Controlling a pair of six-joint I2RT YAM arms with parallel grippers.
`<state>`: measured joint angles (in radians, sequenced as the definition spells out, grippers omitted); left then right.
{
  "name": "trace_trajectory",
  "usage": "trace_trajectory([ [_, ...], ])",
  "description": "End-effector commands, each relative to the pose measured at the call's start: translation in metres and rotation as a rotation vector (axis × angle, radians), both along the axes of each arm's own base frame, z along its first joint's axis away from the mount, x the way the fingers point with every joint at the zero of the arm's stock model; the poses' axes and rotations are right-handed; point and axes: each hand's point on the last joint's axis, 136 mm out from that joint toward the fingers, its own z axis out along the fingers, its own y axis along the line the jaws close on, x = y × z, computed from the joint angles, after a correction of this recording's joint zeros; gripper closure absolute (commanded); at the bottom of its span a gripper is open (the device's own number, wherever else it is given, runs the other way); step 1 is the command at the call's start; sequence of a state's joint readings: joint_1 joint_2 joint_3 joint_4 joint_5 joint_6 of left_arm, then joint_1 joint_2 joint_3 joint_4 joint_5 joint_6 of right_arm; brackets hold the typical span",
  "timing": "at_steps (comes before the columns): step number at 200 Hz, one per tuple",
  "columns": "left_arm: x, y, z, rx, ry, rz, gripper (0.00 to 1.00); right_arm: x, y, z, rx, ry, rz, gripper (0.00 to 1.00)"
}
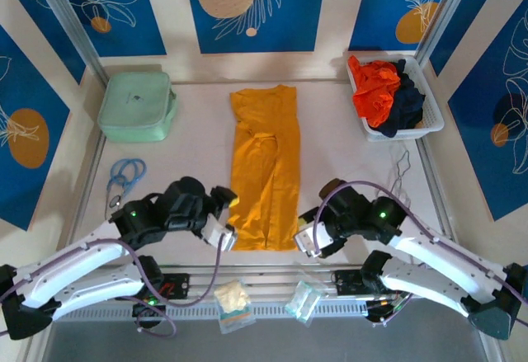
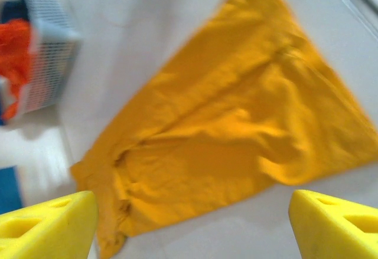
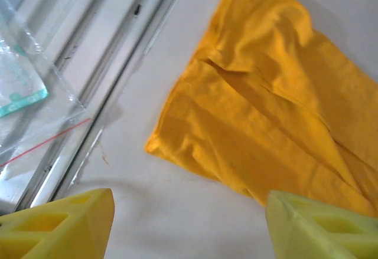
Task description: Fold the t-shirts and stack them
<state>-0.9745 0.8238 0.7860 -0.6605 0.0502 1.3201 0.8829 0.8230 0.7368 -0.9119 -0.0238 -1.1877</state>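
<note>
2 clear plastic packets (image 1: 233, 300) lie just nearer than the folded golden-yellow cloth t-shirt (image 1: 266, 172). Left gripper (image 1: 224, 216) and right gripper (image 1: 307, 236) flank its hem, jaws apart, empty. Beyond-right of it, a white mesh basket (image 1: 431, 113) holds an orange-red t-shirt (image 1: 373, 90) and a navy t-shirt (image 1: 407, 105); beyond-left sits a mint-green zipped case (image 1: 136, 106).

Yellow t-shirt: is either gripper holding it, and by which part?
Nothing is held. The left gripper and the right gripper are both open, and the yellow t-shirt lies free of them.
</note>
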Motion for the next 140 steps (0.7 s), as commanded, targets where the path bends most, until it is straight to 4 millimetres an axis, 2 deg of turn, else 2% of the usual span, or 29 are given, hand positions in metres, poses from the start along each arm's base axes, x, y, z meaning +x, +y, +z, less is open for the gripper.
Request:
trace_trajectory([
  [1,-0.012,0.022,-0.035,0.208,-0.021,-0.100,0.18,-0.010,-0.003,-0.016,-0.092,0.003,0.113,0.31],
  [32,-0.031,0.022,-0.073,0.288,0.042,-0.174,0.27,-0.016,0.003,-0.034,-0.173,0.052,0.154,0.32],
  [53,-0.039,0.017,-0.096,0.319,0.076,-0.206,0.31,-0.011,0.010,-0.042,-0.191,0.069,0.132,0.34],
  [84,-0.049,0.013,-0.115,0.329,0.163,-0.215,0.38,-0.007,0.010,-0.059,-0.289,0.080,0.108,0.36],
  [112,-0.056,0.014,-0.132,0.346,0.224,-0.217,0.39,-0.001,0.013,-0.070,-0.336,0.089,0.085,0.38],
  [140,-0.056,0.012,-0.140,0.359,0.246,-0.211,0.39,0.009,0.020,-0.079,-0.348,0.086,0.062,0.39],
])
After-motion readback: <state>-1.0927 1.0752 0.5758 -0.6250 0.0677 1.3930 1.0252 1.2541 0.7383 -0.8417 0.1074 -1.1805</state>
